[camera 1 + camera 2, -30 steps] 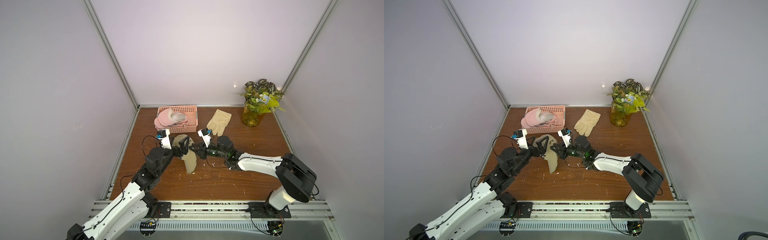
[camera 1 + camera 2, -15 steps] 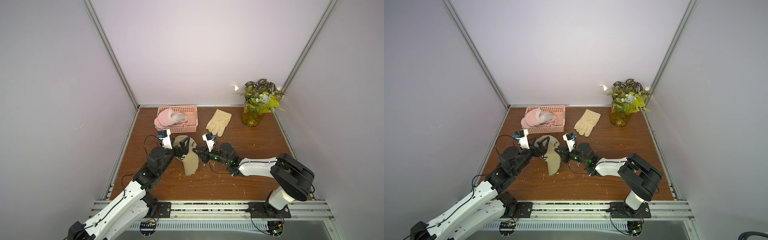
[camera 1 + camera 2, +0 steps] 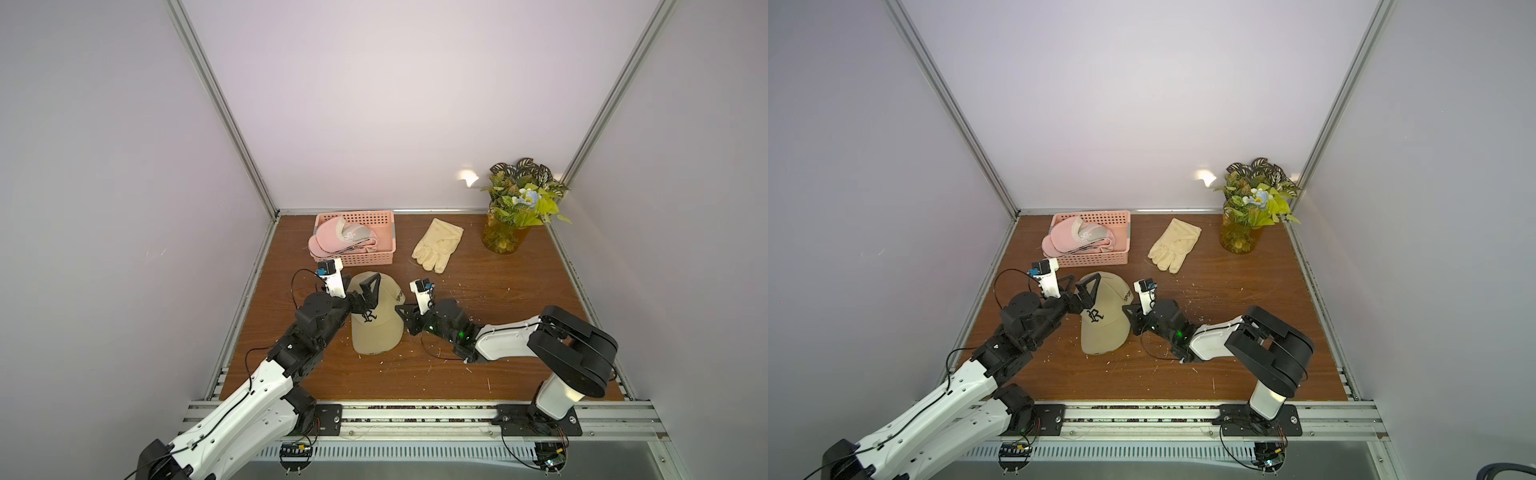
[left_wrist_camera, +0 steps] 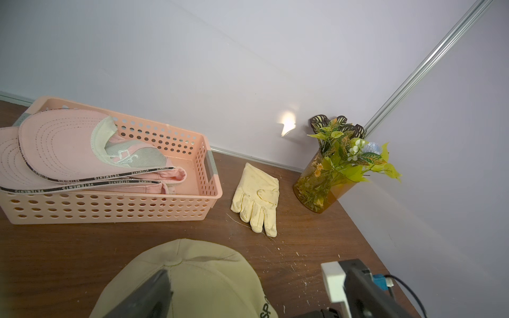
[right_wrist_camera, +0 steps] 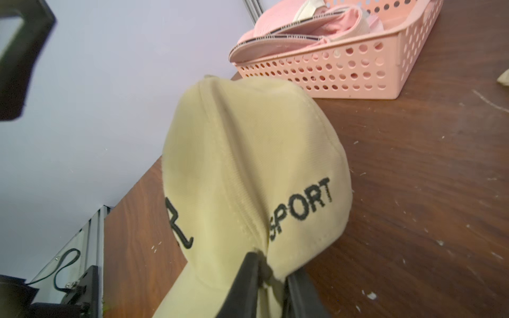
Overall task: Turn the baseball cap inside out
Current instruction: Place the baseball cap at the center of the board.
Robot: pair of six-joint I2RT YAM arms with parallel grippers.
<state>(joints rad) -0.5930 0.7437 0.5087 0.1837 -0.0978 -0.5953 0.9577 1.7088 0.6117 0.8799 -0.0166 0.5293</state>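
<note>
The beige baseball cap (image 3: 376,328) (image 3: 1104,322) lies on the brown table, crown up. Its black "R" and "SPORT" lettering faces outward and its brim points toward the front rail. My left gripper (image 3: 357,296) (image 3: 1077,291) hovers open over the crown; one dark finger (image 4: 150,296) shows above the cap (image 4: 198,278). My right gripper (image 3: 405,318) (image 3: 1130,319) sits low at the cap's right edge. In the right wrist view its jaws (image 5: 271,275) stand slightly apart, with a fold of the cap's rim (image 5: 248,165) loose between them.
A pink basket (image 3: 353,259) holding pink caps (image 3: 334,243) stands behind the cap. A pale yellow glove (image 3: 438,245) lies at the back middle. A vase of artificial plants (image 3: 513,224) fills the back right corner. White specks litter the table.
The cap, earlier bunched narrow between the grippers, now rests spread on the table. My right gripper's jaws have parted from a tight pinch. The left gripper stays open.
</note>
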